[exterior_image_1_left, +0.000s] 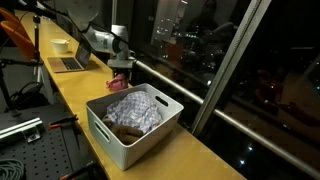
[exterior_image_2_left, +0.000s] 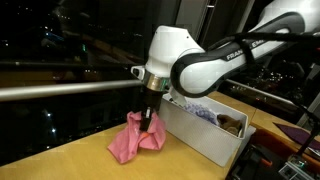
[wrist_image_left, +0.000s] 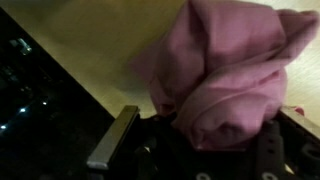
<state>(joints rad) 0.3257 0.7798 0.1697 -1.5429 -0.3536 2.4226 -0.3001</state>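
Observation:
A crumpled pink cloth (exterior_image_2_left: 133, 143) lies on the wooden counter (exterior_image_2_left: 70, 155) by the dark window. My gripper (exterior_image_2_left: 150, 120) points straight down into the top of the cloth and is shut on a bunch of it. In an exterior view the gripper (exterior_image_1_left: 121, 70) stands over the cloth (exterior_image_1_left: 120, 85) just beyond the white bin. The wrist view is filled by the pink cloth (wrist_image_left: 225, 75), its folds gathered between the dark fingers of the gripper (wrist_image_left: 195, 135). The fingertips themselves are buried in the fabric.
A white plastic bin (exterior_image_1_left: 110, 135) holding patterned clothes (exterior_image_1_left: 135, 110) stands close beside the cloth; it appears as the bin (exterior_image_2_left: 205, 138) in both exterior views. Farther along the counter sit a laptop (exterior_image_1_left: 70, 63) and a white bowl (exterior_image_1_left: 60, 45). The window rail (exterior_image_2_left: 60, 90) runs behind the counter.

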